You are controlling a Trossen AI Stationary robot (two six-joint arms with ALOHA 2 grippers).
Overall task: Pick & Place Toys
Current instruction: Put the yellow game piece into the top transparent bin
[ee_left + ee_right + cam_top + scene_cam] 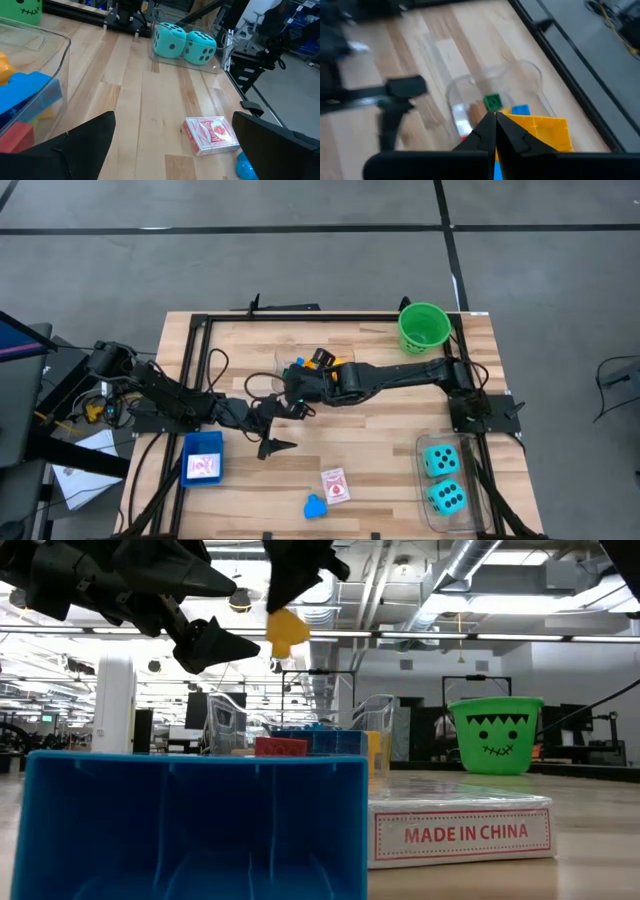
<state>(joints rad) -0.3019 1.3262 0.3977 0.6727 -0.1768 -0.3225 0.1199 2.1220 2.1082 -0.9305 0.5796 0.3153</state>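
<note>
Right gripper (495,122) is pinched tight on a yellow brick (540,131), held in the air above the clear tub (470,95) near the middle of the table (380,440). Low view shows the same yellow brick (287,632) hanging from the fingers, well clear of the tabletop. Tub below holds a green brick (492,101), a blue brick (520,110) and something red, partly hidden.

Left gripper (272,428) hovers just beside that tub on the left arm's side, fingers (75,147) spread wide apart, nothing between them. Its wrist view catches the tub wall with blue, red and orange bricks inside.

Other toys: two teal dice (441,480) sit in a second clear tub (425,515) at the table's near right corner, touching each other. One picture card pack (335,485) lies flat on bare wood near the front edge; a small blue toy (315,506) lies just beside it. Another card (204,467) lies in the blue tray (203,442) at the front left. Green bucket (423,327) stands at the far right of the table, upright, well apart from both grippers.
</note>
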